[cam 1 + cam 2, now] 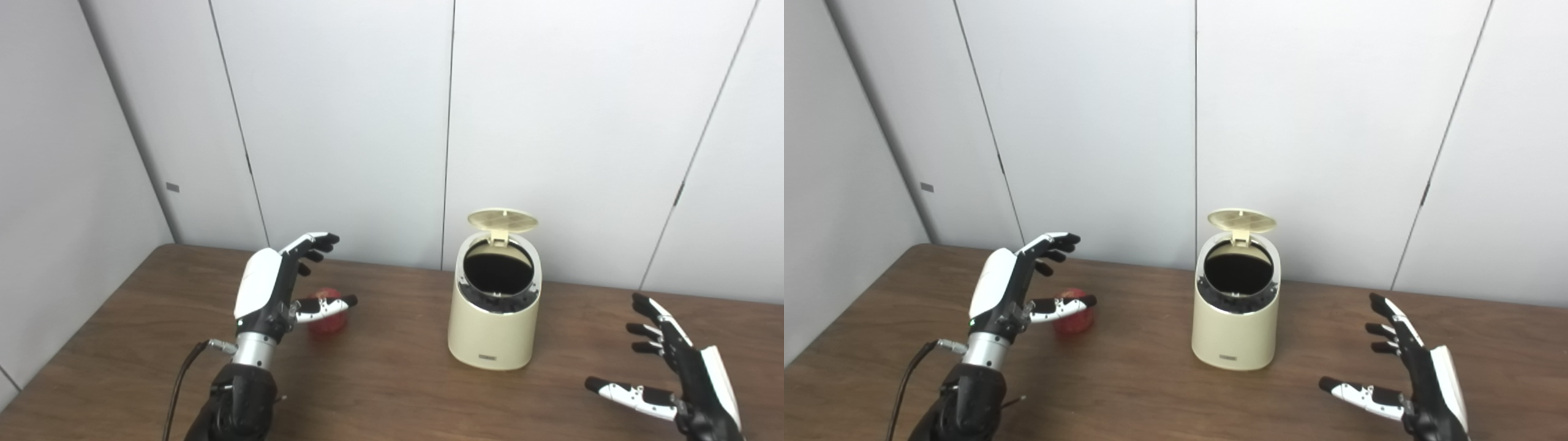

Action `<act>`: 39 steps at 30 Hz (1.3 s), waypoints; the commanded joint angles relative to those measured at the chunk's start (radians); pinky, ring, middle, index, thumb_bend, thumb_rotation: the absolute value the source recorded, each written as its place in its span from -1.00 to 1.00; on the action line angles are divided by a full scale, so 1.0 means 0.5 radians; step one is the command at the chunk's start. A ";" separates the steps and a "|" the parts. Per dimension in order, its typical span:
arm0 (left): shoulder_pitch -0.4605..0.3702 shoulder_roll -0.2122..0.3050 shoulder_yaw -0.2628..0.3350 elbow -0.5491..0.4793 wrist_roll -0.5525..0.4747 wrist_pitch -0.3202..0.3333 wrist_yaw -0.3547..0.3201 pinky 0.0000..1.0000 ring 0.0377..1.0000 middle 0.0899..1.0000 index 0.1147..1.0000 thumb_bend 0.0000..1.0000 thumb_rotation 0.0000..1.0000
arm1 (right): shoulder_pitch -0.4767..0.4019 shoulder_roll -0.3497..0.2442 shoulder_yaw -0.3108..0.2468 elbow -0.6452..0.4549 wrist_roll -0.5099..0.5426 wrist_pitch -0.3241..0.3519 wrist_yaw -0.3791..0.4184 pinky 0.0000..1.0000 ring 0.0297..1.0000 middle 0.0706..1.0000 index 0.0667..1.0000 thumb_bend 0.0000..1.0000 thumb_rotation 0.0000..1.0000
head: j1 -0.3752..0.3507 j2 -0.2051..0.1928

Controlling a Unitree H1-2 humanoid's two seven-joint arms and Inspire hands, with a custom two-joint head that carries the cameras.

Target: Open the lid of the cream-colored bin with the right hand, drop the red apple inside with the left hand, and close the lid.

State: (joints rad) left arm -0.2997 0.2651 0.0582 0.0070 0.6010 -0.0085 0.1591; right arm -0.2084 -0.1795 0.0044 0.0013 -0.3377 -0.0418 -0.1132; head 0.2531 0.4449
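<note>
Partly hidden apple (326, 320), thumb (324, 308) crossing it

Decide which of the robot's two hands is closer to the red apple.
The left hand: its open fingers curve right beside the red apple, while the right hand hovers to the right of the bin.

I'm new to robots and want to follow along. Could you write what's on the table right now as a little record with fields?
Bin: cream-colored bin, upright on the table
Lid: lid flipped up, opening uncovered
Apple: red apple on the table, left of the bin
Left hand: left hand open, beside the apple, not gripping it
Right hand: right hand open, right of the bin, holding nothing
</note>
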 commanded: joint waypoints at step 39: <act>-0.176 0.133 -0.218 0.527 0.099 0.302 0.081 0.34 0.65 0.61 0.61 0.61 -0.41 | -0.005 0.015 0.030 -0.233 -0.029 0.065 0.057 0.27 0.50 0.71 0.70 0.49 -0.95 | -0.050 0.042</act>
State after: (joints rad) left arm -0.3484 0.3112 -0.0530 0.2747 0.6585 0.1618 0.1797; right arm -0.1897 -0.1732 0.0206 -0.0734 -0.3520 0.0033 -0.0789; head 0.2270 0.4648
